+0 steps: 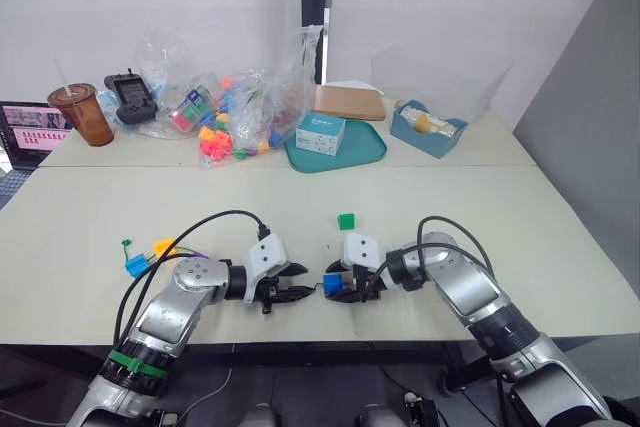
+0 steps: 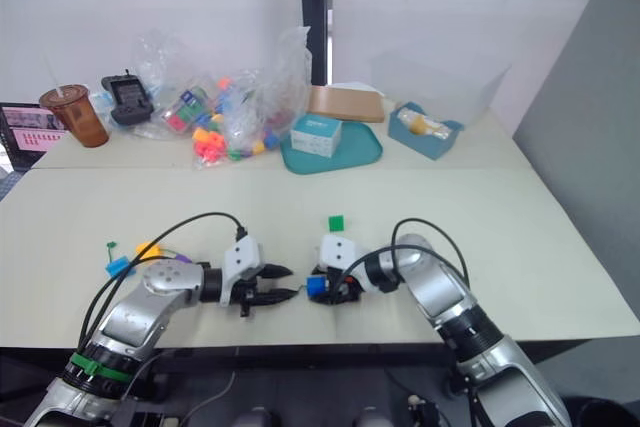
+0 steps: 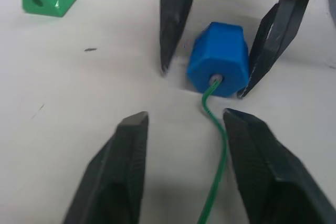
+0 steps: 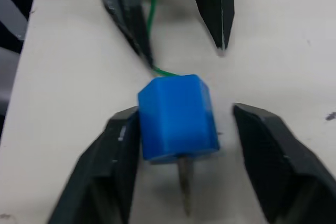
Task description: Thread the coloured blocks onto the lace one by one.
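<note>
Both end effectors gape at the laced dark blue block (image 3: 217,59), green block (image 1: 346,221) behind.

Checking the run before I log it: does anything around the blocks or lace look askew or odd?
Nothing stands out. The dark blue block sits on the table with the green lace entering its hole and the dark tip poking out the far side. Both end effectors, left and right, are open at it.
</note>
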### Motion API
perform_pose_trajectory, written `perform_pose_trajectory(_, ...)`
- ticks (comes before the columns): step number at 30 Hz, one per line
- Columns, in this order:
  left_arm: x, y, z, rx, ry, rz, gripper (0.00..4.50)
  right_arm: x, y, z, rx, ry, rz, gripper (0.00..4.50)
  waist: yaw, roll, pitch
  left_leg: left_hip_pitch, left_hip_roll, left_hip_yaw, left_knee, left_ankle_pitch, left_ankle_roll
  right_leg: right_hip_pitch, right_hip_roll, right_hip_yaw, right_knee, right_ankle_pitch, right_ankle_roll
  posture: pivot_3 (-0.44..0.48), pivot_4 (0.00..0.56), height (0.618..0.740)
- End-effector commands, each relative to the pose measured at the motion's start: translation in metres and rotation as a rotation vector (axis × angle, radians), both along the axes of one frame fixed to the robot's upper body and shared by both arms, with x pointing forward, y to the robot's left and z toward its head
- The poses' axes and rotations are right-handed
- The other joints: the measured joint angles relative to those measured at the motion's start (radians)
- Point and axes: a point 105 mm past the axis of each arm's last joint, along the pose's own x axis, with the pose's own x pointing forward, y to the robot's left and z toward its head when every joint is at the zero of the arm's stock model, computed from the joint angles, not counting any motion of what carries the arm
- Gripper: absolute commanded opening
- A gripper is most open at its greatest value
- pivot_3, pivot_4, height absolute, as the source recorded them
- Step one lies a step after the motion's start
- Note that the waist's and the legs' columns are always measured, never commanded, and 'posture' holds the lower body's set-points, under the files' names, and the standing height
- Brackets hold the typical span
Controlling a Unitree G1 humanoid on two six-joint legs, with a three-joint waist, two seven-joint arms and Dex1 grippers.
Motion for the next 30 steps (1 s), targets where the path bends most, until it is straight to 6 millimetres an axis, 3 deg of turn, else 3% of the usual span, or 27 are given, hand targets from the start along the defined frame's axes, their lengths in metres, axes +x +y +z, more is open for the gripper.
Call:
perform_pose_trajectory(1, -0.006, -0.004, 0.009, -0.012, -0.022, -0.041, 3.85, -0.008, 0.001, -0.007, -0.009, 0.047, 0.006, 4.32, 0.002, 0.0, 0.0, -0.001, 0.0, 0.0, 0.0, 0.0, 0.0, 0.0, 0.0, 0.0, 0.0, 0.0, 0.0, 0.0, 0.15, 0.74)
perform_pose_trajectory(3, -0.008, -0.008, 0.009, -0.013, -0.023, -0.06, 4.45, -0.009, -0.001, -0.002, -0.007, 0.046, 0.005, 4.5, 0.004, 0.0, 0.0, -0.002, 0.0, 0.0, 0.0, 0.0, 0.0, -0.001, 0.0, 0.0, -0.001, 0.0, 0.0, 0.0, 0.15, 0.74)
perform_pose_trajectory(12, -0.003, -0.041, 0.009, -0.037, -0.032, -0.126, 4.45, -0.018, -0.028, 0.02, -0.016, 0.023, 0.004, 4.5, 0.031, 0.0, 0.001, -0.006, -0.001, 0.001, 0.002, 0.0, 0.0, -0.002, -0.001, 0.0, -0.004, 0.0, 0.001, 0.0, 0.15, 0.74)
perform_pose_trajectory(20, 0.006, -0.061, 0.0, -0.034, -0.025, -0.172, 4.45, -0.013, -0.036, 0.013, -0.051, 0.012, -0.039, 4.5, 0.028, 0.0, 0.001, -0.007, -0.001, 0.0, 0.002, 0.0, 0.0, -0.003, -0.001, 0.0, -0.004, 0.0, 0.001, 0.0, 0.15, 0.74)
perform_pose_trajectory(21, 0.005, -0.063, -0.001, -0.039, -0.021, -0.183, 3.88, -0.012, -0.037, 0.012, -0.056, 0.01, -0.041, 4.5, 0.028, 0.0, 0.001, -0.007, -0.001, 0.0, 0.002, 0.0, 0.0, -0.003, -0.001, 0.0, -0.004, 0.0, 0.001, 0.0, 0.15, 0.74)
perform_pose_trajectory(26, 0.006, -0.065, 0.001, -0.054, -0.017, -0.205, 2.26, -0.011, -0.038, 0.009, -0.067, 0.011, -0.04, 4.5, 0.028, 0.0, 0.001, -0.007, -0.001, 0.0, 0.002, 0.0, 0.0, -0.003, -0.001, 0.0, -0.004, 0.0, 0.001, 0.0, 0.15, 0.74)
perform_pose_trajectory(29, 0.004, -0.064, 0.0, -0.052, -0.009, -0.217, 1.34, -0.011, -0.038, 0.007, -0.073, 0.012, -0.04, 4.5, 0.028, 0.0, 0.001, -0.007, -0.001, 0.0, 0.002, 0.0, 0.0, -0.003, -0.001, 0.0, -0.004, 0.0, 0.001, 0.0, 0.15, 0.74)
perform_pose_trajectory(30, 0.004, -0.063, 0.0, -0.047, -0.008, -0.217, 1.32, -0.01, -0.038, 0.006, -0.075, 0.013, -0.041, 4.5, 0.028, 0.0, 0.001, -0.007, -0.001, 0.0, 0.002, 0.0, 0.0, -0.003, -0.001, 0.0, -0.004, 0.0, 0.001, 0.0, 0.15, 0.74)
